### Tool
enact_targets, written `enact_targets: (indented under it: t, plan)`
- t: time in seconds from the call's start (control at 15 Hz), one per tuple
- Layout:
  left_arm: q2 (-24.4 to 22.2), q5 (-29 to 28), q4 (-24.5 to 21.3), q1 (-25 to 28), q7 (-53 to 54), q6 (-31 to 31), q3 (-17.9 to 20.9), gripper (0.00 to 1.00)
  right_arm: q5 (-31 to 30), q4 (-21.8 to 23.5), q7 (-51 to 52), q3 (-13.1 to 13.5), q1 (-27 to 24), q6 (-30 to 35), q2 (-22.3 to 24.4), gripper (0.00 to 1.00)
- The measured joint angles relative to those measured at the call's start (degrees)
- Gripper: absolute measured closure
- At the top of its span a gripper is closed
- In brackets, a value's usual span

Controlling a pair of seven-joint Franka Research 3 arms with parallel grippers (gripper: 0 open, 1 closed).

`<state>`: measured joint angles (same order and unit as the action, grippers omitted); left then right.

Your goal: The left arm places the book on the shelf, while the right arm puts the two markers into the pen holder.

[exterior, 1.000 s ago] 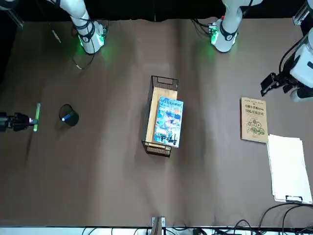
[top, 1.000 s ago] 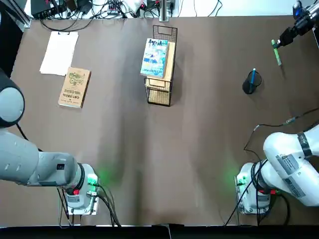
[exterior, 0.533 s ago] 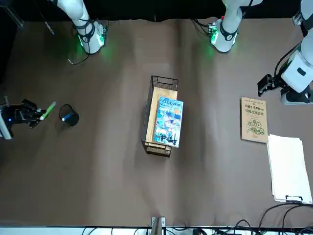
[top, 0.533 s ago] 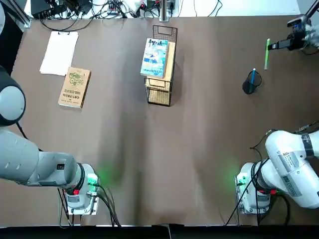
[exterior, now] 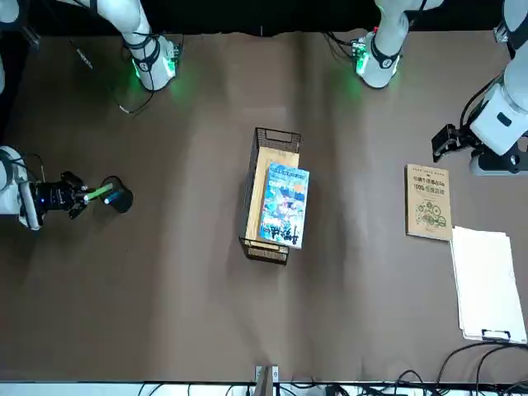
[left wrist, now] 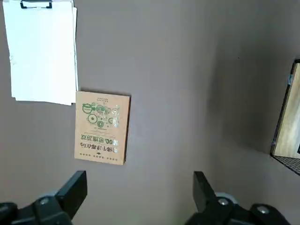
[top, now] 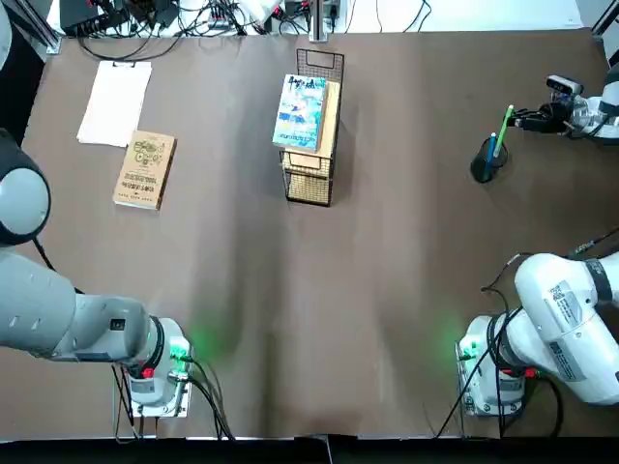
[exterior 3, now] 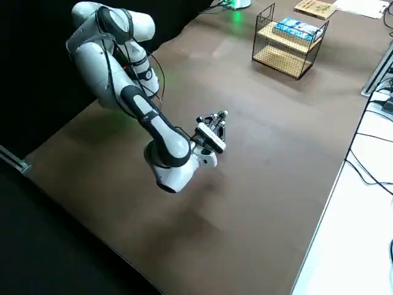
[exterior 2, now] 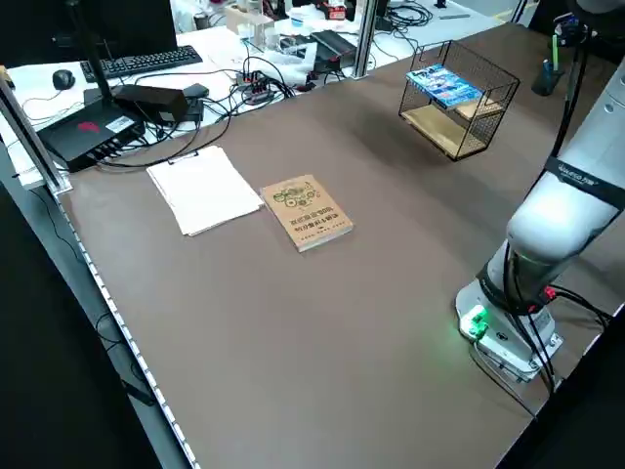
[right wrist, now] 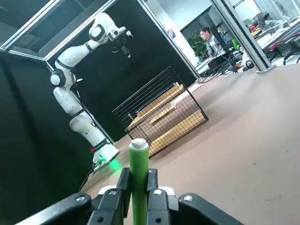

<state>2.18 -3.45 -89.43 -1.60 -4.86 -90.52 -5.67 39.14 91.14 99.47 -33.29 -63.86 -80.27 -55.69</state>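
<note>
Book is on the shelf; at right, the green marker has come to the pen holder.
The left end effector (left wrist: 140,174) is wide and holds nothing, above the worktop (top: 232,251) near the brown book (top: 145,169); the blue book (top: 301,111) lies on the top board of the shelf (top: 309,189), well apart from it, so the left part looks done. To the right, the pen holder (top: 481,171) stands with the blue marker (top: 491,149) already in it. The green marker (top: 505,127) has moved from beside the holder to its mouth, tilted, gripped narrowly by the right end effector (top: 511,118), which is just beyond the holder. I cannot tell if its lower tip is inside; probably lowering and release come next.
</note>
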Motion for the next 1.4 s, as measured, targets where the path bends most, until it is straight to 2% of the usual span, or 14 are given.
enact_targets:
  t: [0.13, 0.27, 0.4, 0.53, 0.73, 0.93, 1.07, 1.13, 1.4]
  plan:
    - [0.00, -0.03, 0.02, 0.00, 0.00, 0.07, -0.15, 0.00, 0.04, -0.06, 0.79, 0.61, 0.05, 0.02, 0.00, 0.81]
    - [0.00, -0.06, 0.02, 0.03, 0.00, 0.18, -0.51, 0.00, 0.10, -0.17, 0.95, 0.93, 0.05, 0.15, 0.00, 0.67]
    - [0.00, -0.06, 0.02, 0.18, 0.00, 0.38, -0.61, 0.00, 0.18, -0.40, 0.90, 0.98, 0.05, 0.97, 0.02, 0.64]
    - [0.00, -0.06, 0.01, 0.37, 0.00, 0.56, -0.61, 0.00, 0.37, -0.85, -1.29, 1.00, 0.04, 2.31, 0.40, 0.53]
    - [0.04, -0.07, -0.01, 0.47, 0.26, 0.63, -0.61, 0.00, 0.74, -2.21, -11.69, 0.38, 0.09, 3.32, 3.26, 0.53]
    - [0.25, -0.07, -0.03, 0.62, 0.64, 0.65, -0.60, 0.00, -0.48, -4.63, -23.06, -0.65, 0.94, 3.27, 9.02, 0.53]
    - [0.45, -0.07, -0.04, 0.84, 0.61, 0.66, -0.56, 0.00, -4.36, -6.59, -30.64, -0.73, 2.99, 3.26, 13.08, 0.54]
    - [0.58, -0.07, -0.04, 0.94, 0.55, 0.66, -0.51, 0.00, -10.40, -8.33, -39.95, -0.79, 6.26, 3.25, 16.68, 0.54]
    - [0.66, -0.07, -0.04, 1.57, 0.52, 0.66, -0.46, 0.00, -23.09, -10.06, -58.72, -0.84, 14.58, 3.21, 23.67, 0.54]
